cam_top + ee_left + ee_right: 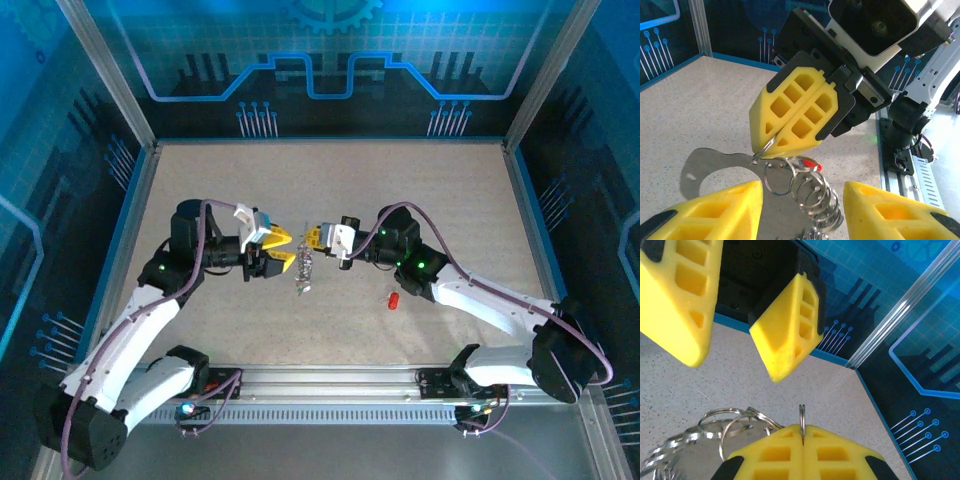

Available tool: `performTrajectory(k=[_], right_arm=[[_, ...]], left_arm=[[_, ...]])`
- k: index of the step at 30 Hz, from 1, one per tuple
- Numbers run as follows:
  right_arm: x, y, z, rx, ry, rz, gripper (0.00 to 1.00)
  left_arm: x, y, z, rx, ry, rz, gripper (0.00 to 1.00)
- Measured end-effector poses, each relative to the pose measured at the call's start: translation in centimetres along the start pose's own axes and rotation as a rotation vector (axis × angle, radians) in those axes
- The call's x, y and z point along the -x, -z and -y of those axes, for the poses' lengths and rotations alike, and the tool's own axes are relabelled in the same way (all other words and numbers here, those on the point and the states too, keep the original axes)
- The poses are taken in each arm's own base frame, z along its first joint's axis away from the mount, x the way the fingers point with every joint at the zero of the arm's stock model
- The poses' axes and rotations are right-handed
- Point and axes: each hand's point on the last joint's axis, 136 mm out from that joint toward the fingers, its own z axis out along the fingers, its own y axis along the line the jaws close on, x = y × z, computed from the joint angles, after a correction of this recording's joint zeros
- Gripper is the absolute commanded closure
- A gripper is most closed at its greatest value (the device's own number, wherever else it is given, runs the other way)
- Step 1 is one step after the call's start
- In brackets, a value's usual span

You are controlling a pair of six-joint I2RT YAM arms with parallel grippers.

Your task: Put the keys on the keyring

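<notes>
Edgewise, the keyring (802,415) stands upright, its thin band clamped between the closed fingertips of the right pincer (802,436), with a bunch of silver rings (815,197) dangling below it. Opposite, the left pincer (802,186) gapes, its fingertips just short of that bunch. One red key (394,299) lies well apart from both pincers.

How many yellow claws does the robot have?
2. The left yellow plastic claw is open, left of the dangling bunch of silvery metal rings. The right yellow plastic claw is shut, pinching one ring at the bunch's top.
</notes>
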Motion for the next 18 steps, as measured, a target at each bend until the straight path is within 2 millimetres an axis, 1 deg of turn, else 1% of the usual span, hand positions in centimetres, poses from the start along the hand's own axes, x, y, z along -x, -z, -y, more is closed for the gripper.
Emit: performTrajectory(k=[4, 8, 11, 14, 16, 18], right_arm=[[-0.08, 0.0, -0.05, 0.002, 0.003, -0.003, 1.0], [-0.1, 0.0, -0.07, 0.003, 0.011, -0.004, 1.0], [-0.13, 0.0, -0.1, 0.004, 0.012, -0.005, 1.0], [-0.11, 0.0, -0.17, 0.008, 0.019, -0.003, 1.0], [-0.14, 0.0, -0.37, 0.018, 0.02, -0.003, 1.0], [-0.18, 0.01, -0.6, 0.03, 0.021, -0.002, 1.0]], left_arm=[[-0.14, 0.05, -0.04, 0.007, 0.002, -0.006, 0.41], [-0.39, 0.19, -0.06, 0.022, -0.001, -0.013, 0.38], [-0.49, 0.21, -0.13, 0.027, -0.005, -0.017, 0.38], [-0.68, 0.2, -0.36, 0.04, -0.014, -0.025, 0.4], [-0.81, 0.19, -0.57, 0.053, -0.04, -0.032, 0.5], [-0.94, 0.07, -0.82, 0.072, -0.087, -0.043, 0.56]])
